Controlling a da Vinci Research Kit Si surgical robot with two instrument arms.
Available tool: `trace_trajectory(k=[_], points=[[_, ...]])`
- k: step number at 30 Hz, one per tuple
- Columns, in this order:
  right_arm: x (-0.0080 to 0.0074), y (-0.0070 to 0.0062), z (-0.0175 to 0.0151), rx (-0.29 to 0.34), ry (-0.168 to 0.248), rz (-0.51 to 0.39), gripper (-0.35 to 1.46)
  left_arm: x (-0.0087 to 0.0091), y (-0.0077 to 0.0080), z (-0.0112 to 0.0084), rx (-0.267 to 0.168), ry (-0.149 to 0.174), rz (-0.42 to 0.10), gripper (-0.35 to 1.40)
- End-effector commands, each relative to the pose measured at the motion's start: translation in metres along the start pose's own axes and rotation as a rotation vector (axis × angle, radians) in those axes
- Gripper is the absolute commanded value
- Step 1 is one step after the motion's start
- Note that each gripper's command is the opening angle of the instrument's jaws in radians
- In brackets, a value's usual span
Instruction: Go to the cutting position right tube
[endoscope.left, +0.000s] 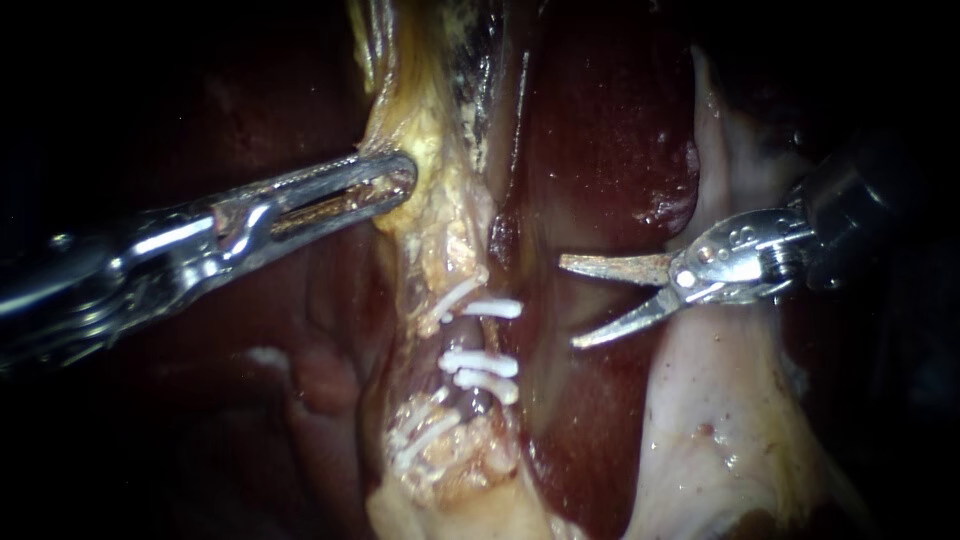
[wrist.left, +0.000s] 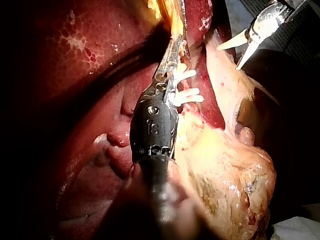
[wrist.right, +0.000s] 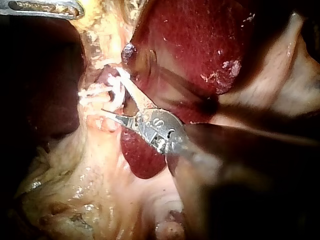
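Note:
A yellowish strand of tissue (endoscope.left: 440, 210) runs down the middle and holds a tube with several white clips (endoscope.left: 482, 362) across it. My left instrument (endoscope.left: 398, 180) comes in from the left, its jaws shut on the strand above the clips. My right instrument (endoscope.left: 570, 302) has two slim blades standing open, pointing at the clipped tube from its right and apart from it. In the right wrist view the blades (wrist.right: 117, 99) lie close beside the clips (wrist.right: 95, 93). The left wrist view shows my left instrument (wrist.left: 172, 52) along the strand and the open blades (wrist.left: 229, 57) beyond.
Dark red liver (endoscope.left: 600, 130) lies behind and between the strand and a pale fold of tissue (endoscope.left: 710, 400) under my right instrument. Fatty yellow tissue (wrist.left: 225, 170) spreads beside my left instrument's shaft.

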Motion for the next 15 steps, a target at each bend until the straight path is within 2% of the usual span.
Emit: trace_trajectory(k=[1,3,5,7,11,15], points=[[0.0000,-0.0001,0.0000,0.010,0.003,-0.001,1.42,-0.0001,-0.0001,-0.0001,-0.001,0.000,0.000,-0.35],[-0.0002,-0.0004,0.0002,0.033,0.009,-0.005,1.42,-0.0006,-0.0001,-0.0007,-0.006,0.000,-0.003,-0.35],[-0.0007,-0.0012,0.0008,0.069,0.021,0.033,1.42,-0.0017,0.0000,-0.0019,-0.012,0.005,-0.007,-0.35],[-0.0013,-0.0019,0.0020,0.095,0.016,0.083,1.42,-0.0028,0.0003,-0.0034,-0.013,-0.009,-0.012,-0.35],[-0.0027,-0.0030,0.0048,0.163,-0.006,0.189,1.42,-0.0059,0.0010,-0.0079,-0.024,-0.050,-0.034,-0.35],[-0.0039,-0.0035,0.0071,0.207,-0.015,0.346,1.42,-0.0079,0.0011,-0.0117,-0.036,-0.073,-0.039,-0.35]])
